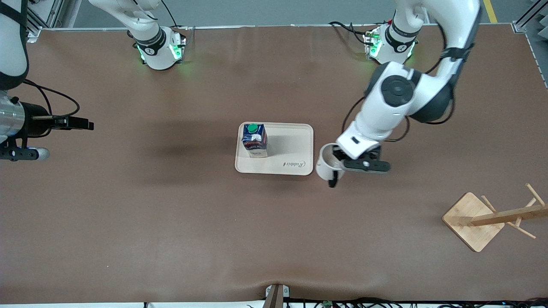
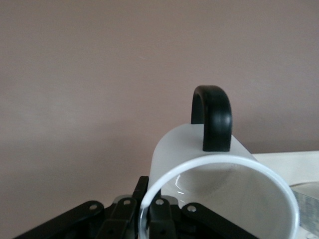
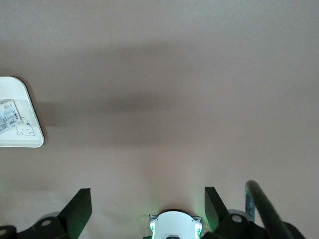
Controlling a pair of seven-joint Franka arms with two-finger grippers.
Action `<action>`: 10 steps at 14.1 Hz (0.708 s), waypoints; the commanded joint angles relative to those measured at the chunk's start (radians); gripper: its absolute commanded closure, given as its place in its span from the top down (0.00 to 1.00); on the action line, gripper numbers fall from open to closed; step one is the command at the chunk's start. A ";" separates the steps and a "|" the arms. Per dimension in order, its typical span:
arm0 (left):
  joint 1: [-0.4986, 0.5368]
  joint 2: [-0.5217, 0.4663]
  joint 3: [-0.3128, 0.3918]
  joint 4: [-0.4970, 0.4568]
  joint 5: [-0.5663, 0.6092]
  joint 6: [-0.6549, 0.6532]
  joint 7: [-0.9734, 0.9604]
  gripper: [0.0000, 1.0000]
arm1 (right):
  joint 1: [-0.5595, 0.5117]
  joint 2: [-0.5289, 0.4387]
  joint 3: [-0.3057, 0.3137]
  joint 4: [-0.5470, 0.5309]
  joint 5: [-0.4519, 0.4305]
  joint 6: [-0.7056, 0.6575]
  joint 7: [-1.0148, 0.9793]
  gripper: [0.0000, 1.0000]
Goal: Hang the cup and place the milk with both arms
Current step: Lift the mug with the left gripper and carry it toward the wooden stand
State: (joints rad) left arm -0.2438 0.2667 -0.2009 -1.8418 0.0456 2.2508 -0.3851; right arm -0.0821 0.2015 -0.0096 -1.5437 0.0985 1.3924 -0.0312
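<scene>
My left gripper (image 1: 339, 164) is shut on the rim of the white cup (image 1: 326, 164) and holds it over the table, just beside the tray's edge toward the left arm's end. In the left wrist view one finger (image 2: 160, 216) sits inside the cup (image 2: 224, 174) and one outside, and the black handle (image 2: 213, 117) points away from the gripper (image 2: 148, 215). The dark blue milk (image 1: 254, 140) with its green cap stands upright on the beige tray (image 1: 295, 147). My right gripper (image 1: 83, 124) is open and empty over the right arm's end of the table; it also shows in the right wrist view (image 3: 147, 199).
A wooden cup rack (image 1: 492, 216) with angled pegs stands on a square base at the left arm's end, nearer the front camera than the tray. The tray's corner (image 3: 22, 124) shows in the right wrist view. The brown table (image 1: 171, 214) is bare elsewhere.
</scene>
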 commanded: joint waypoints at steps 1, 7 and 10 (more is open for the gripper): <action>0.059 -0.024 -0.006 0.051 -0.013 -0.126 0.057 0.00 | 0.001 0.015 0.008 0.011 0.017 -0.029 0.013 1.00; 0.248 -0.020 -0.006 0.171 -0.018 -0.286 0.351 0.00 | 0.094 0.050 0.011 0.092 0.010 0.061 0.010 1.00; 0.310 -0.012 -0.005 0.225 -0.018 -0.315 0.431 0.00 | 0.156 0.056 0.010 0.114 0.019 0.073 0.049 1.00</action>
State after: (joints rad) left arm 0.0416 0.2441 -0.1990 -1.6753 0.0445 1.9849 0.0045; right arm 0.0448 0.2304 0.0050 -1.4686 0.1067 1.4806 -0.0201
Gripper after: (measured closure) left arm 0.947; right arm 0.000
